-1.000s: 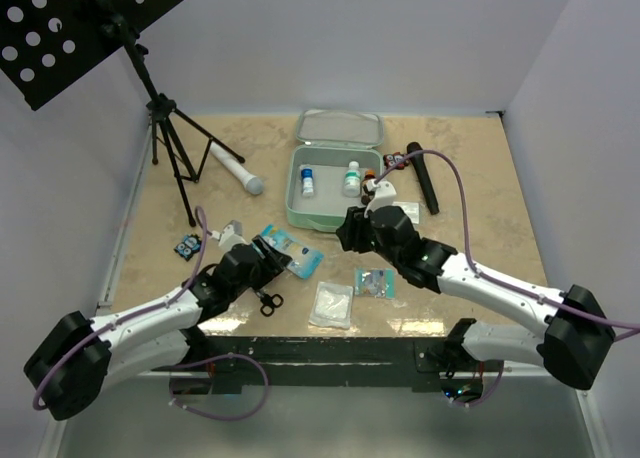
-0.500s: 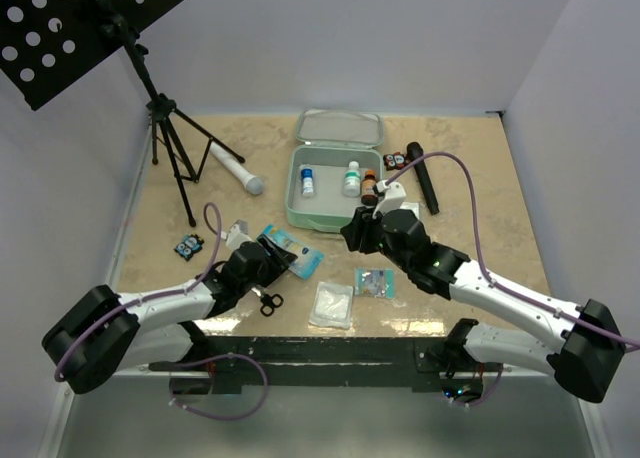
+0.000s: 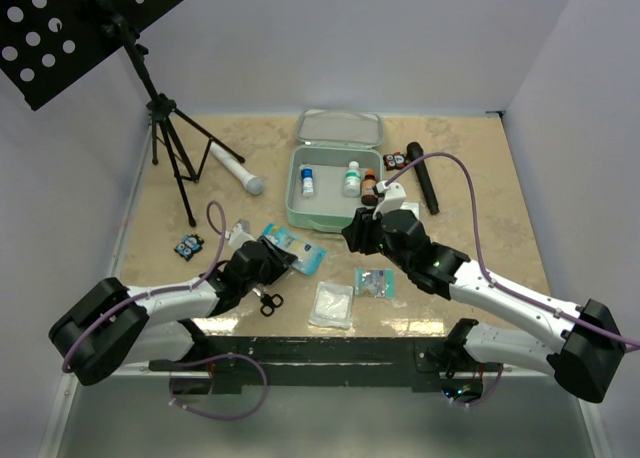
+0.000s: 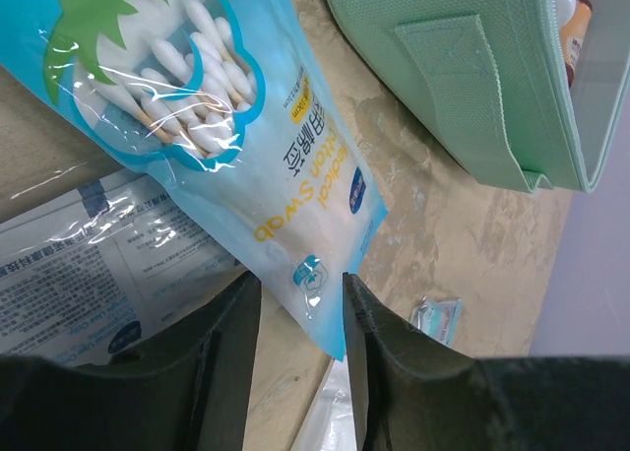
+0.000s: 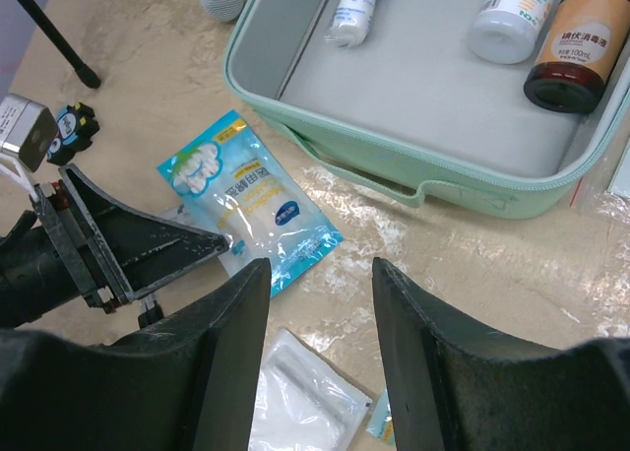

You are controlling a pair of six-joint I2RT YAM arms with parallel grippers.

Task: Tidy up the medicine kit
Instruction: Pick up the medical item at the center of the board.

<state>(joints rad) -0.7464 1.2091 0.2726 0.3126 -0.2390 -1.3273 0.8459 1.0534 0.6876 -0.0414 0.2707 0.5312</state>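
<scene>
1. The left arm (image 3: 170,303) lies low, stretched forward and to the right from its base.
2. The left gripper (image 4: 298,284) points forward, its jaws a narrow gap apart.
3. The right arm (image 3: 500,288) extends forward and to the left, wrist raised.
4. The right gripper (image 5: 317,269) tilts downward, its jaws parted wider.

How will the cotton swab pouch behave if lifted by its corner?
Probably floppy: the cotton swab pouch is thin glossy film, so it should droop from the left gripper. Likely light, holding only swabs. Its shiny film may slip.
</scene>
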